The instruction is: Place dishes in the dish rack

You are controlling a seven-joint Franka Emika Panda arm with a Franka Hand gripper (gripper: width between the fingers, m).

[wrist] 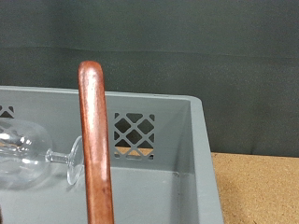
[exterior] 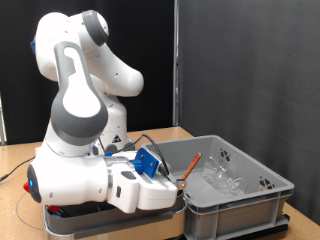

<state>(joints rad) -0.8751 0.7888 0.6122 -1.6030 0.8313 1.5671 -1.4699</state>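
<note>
One copper-brown stick (wrist: pixel 94 140) stood closest in my wrist view; whether my end effector (exterior: pixel 178 186) was spread or pinching, I could not tell. Behind it, at the frame's lower left, a clear glass (wrist: pixel 26 159) lay sideways in the grey bin (exterior: pixel 240 185): light, slippery, fragile, best taken by the stem.

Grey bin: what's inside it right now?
Grey bin holds clear glass pieces, including a stemmed glass lying on its side. The near wall hides only part of the floor; the gripper is visible.
</note>
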